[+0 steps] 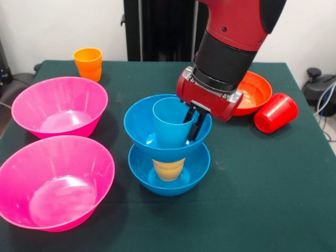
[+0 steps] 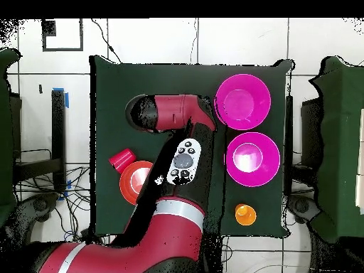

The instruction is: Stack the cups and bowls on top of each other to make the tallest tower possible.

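Pink bowls: two big ones at the left of the front view, one nearer (image 1: pixel 55 181) and one behind it (image 1: pixel 60 106), both upright, rims close together; whether they touch is hard to tell.
Orange cup: upright (image 1: pixel 88 63) near the far left corner of the green table (image 1: pixel 262 199), well apart from everything else.
Tower: in the middle, a blue bowl at the bottom (image 1: pixel 169 181) with a yellow cup (image 1: pixel 168 169) standing in it, only the cup's lower part showing; a second blue bowl (image 1: pixel 143 128) sits on that cup, and a light blue cup (image 1: pixel 169 126) stands upright inside this top bowl.
Gripper: down at the top bowl (image 1: pixel 191 122), its dark fingers (image 1: pixel 196 126) reaching inside the rim, one either side of the light blue cup's right wall, pinching it.
Orange-red bowl: right of the arm (image 1: pixel 255 92), its left part cut off by the red wrist.
Red cup: tipped on its side (image 1: pixel 275 112), touching or just beside that bowl.
Overhead: the arm (image 2: pixel 178 160) covers the whole tower; only a sliver of the purple cup shows in the front view, just left of the arm's black wrist.
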{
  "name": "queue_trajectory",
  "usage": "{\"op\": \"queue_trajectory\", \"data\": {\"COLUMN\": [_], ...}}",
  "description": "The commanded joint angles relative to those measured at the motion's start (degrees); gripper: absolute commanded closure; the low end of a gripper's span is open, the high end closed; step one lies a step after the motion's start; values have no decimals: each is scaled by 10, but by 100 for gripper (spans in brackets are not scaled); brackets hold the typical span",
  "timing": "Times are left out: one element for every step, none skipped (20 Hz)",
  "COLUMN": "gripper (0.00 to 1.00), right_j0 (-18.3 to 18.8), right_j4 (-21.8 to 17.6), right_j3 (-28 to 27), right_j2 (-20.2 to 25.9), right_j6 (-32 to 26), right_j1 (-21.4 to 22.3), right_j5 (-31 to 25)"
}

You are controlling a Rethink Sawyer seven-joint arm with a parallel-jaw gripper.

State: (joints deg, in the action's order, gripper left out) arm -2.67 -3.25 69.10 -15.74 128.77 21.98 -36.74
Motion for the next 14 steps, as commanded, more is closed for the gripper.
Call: {"op": "queue_trajectory", "data": {"gripper": [100,100,100,100,100,100,100,100,100,100,100,100,100,100], "right_j0": [-8,-8,-8,-8,-9,-9,-10,-10,-10,-10,-10,-10,-10,-9], "right_j4": [-15,-15,-15,-16,-16,-16,-16,-17,-17,-17,-17,-17,-18,-18], "right_j3": [22,21,21,21,21,22,22,22,21,21,21,22,21,21], "right_j2": [50,49,49,49,48,47,47,47,46,46,46,46,47,48], "right_j6": [-3,-3,-3,-3,-2,-1,-1,-1,-1,-1,-1,-1,-4,-6], "right_j1": [-11,-11,-12,-12,-12,-12,-12,-12,-13,-13,-13,-13,-12,-12], "right_j5": [-50,-49,-49,-48,-48,-48,-48,-48,-48,-48,-47,-46,-46,-47]}}
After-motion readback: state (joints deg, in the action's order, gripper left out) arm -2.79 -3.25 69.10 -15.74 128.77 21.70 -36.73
